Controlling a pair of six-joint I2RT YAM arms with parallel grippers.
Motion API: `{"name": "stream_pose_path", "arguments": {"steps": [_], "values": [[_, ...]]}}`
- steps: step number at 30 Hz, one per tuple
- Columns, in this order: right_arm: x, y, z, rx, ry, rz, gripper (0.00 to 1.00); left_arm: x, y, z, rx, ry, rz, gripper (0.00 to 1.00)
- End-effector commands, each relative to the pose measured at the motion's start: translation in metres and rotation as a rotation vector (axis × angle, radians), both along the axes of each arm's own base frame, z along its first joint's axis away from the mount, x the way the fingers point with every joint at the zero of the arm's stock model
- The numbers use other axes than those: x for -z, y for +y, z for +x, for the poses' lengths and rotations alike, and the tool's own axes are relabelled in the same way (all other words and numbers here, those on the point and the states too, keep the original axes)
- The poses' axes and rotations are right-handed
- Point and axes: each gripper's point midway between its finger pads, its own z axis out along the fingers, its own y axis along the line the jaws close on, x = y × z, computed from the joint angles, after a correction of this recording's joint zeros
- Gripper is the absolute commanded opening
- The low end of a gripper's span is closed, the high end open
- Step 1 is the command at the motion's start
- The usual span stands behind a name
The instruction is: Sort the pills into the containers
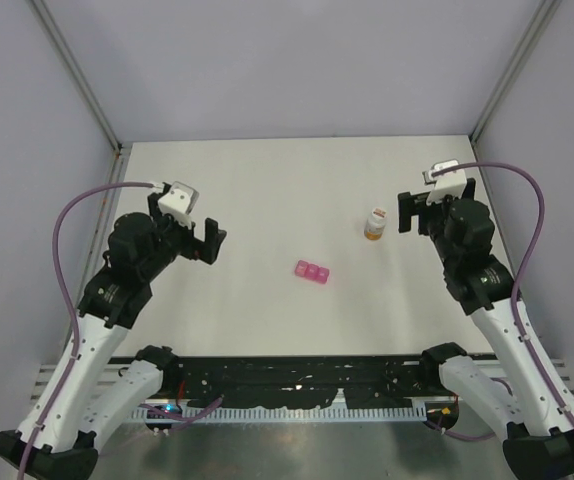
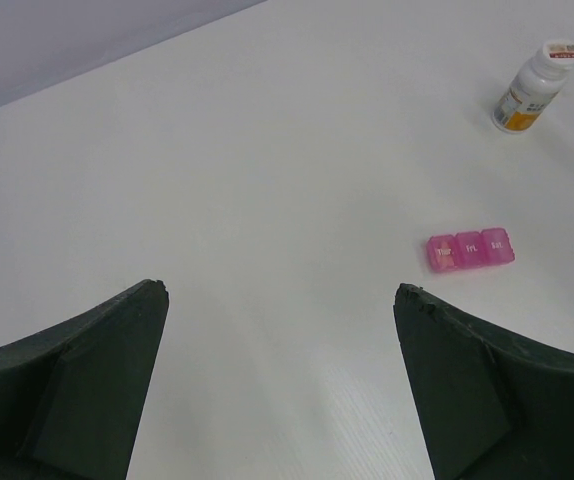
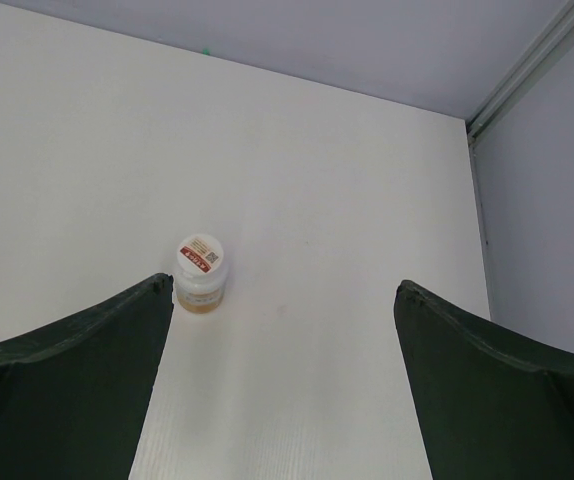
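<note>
The pink pill box (image 1: 312,271) lies flat near the middle of the table (image 1: 267,190), between the two arms, a little nearer the near edge. The white bottle (image 1: 375,223) stands upright off to its right and further back, well apart from it. The left gripper (image 1: 207,242) hangs above the table with its jaws wide and nothing in them. The right gripper (image 1: 412,212) is the same, spread wide and empty, just beside the bottle.

I see no loose pills anywhere, so I'd guess they are inside the bottle. The box lids look shut, though they are too small to be sure.

The bottle looks light and narrow, so a finger clipping it on the way in could tip it and send it rolling. The box sits low and flat, so a pinch that lands off-centre may only push it across the smooth top.
</note>
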Motion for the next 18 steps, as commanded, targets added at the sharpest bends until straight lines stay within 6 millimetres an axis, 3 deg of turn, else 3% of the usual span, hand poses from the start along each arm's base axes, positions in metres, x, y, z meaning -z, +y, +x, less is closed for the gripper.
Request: {"name": "stream_pose_path", "arguments": {"steps": [1,9,18], "values": [[-0.004,0.005,-0.007,-0.034,-0.035,0.037,0.95,-0.012,0.012,-0.002,-0.060,-0.013,-0.054,1.00],[-0.001,0.004,-0.022,-0.050,-0.083,0.048,0.95,-0.011,0.019,0.001,-0.109,-0.057,-0.125,1.00],[0.010,0.003,-0.021,-0.039,-0.060,0.053,0.95,-0.008,0.025,0.013,-0.162,-0.094,-0.146,1.00]]}}
